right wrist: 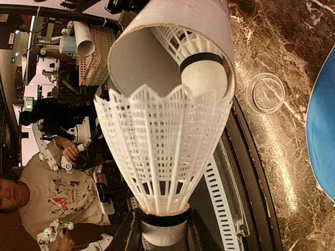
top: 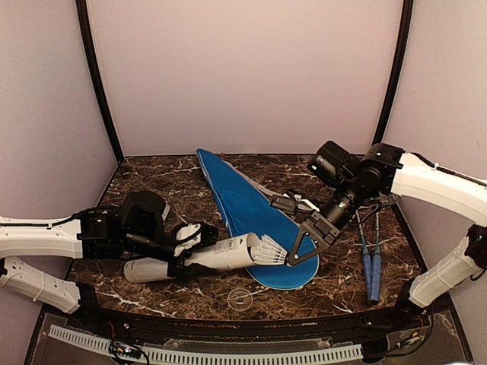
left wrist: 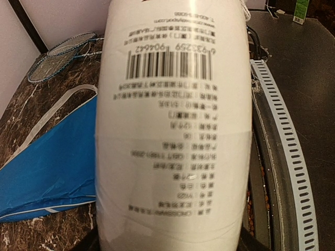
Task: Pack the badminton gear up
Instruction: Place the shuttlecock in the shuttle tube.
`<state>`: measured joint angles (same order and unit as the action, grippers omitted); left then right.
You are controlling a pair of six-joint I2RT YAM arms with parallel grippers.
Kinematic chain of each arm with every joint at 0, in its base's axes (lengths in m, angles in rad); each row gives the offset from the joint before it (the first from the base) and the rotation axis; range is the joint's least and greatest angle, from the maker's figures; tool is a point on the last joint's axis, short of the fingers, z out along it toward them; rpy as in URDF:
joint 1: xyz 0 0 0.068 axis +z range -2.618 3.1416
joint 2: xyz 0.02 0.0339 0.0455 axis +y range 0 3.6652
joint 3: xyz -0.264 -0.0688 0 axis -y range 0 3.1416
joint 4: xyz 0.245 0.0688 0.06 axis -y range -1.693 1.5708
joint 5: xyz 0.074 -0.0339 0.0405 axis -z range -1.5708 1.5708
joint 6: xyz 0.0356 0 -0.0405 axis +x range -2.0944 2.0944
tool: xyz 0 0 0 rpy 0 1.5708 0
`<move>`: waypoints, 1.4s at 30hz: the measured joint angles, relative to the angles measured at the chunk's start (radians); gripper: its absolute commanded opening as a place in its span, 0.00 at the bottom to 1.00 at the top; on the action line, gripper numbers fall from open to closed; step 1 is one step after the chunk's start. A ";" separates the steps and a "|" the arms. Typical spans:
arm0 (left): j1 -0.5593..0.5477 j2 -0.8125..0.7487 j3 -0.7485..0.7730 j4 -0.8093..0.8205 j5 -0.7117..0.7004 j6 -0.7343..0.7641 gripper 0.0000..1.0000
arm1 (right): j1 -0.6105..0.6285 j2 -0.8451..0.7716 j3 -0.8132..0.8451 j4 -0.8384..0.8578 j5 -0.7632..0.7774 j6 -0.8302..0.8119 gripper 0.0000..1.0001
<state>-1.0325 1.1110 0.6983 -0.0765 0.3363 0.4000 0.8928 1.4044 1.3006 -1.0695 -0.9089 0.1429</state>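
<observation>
While pinching shuttlecock in right gripper, found tube clasped in left gripper, second shuttlecock inside; rackets beside right gripper, cover beneath, unpacked.

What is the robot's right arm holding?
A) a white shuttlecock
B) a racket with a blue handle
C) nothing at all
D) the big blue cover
A: the right arm's jaws pinch the round base of a white shuttlecock, with its skirt right at the open mouth of the tube.
</observation>
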 measured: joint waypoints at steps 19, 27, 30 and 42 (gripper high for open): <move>-0.066 -0.018 -0.007 -0.003 -0.069 0.028 0.63 | 0.007 0.010 -0.028 0.000 -0.033 0.015 0.13; -0.089 -0.034 -0.017 -0.002 -0.107 0.040 0.63 | 0.008 0.019 -0.032 0.000 -0.042 0.021 0.13; -0.094 -0.035 -0.019 -0.002 -0.116 0.043 0.63 | 0.008 0.022 -0.032 0.000 -0.043 0.024 0.13; -0.105 -0.053 -0.028 0.000 -0.143 0.047 0.63 | -0.010 0.025 -0.032 0.002 -0.055 0.038 0.12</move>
<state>-1.1374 1.0576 0.6701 -0.0769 0.1932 0.4473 0.8829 1.4292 1.2690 -1.0676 -0.9634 0.1810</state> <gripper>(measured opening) 0.636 0.245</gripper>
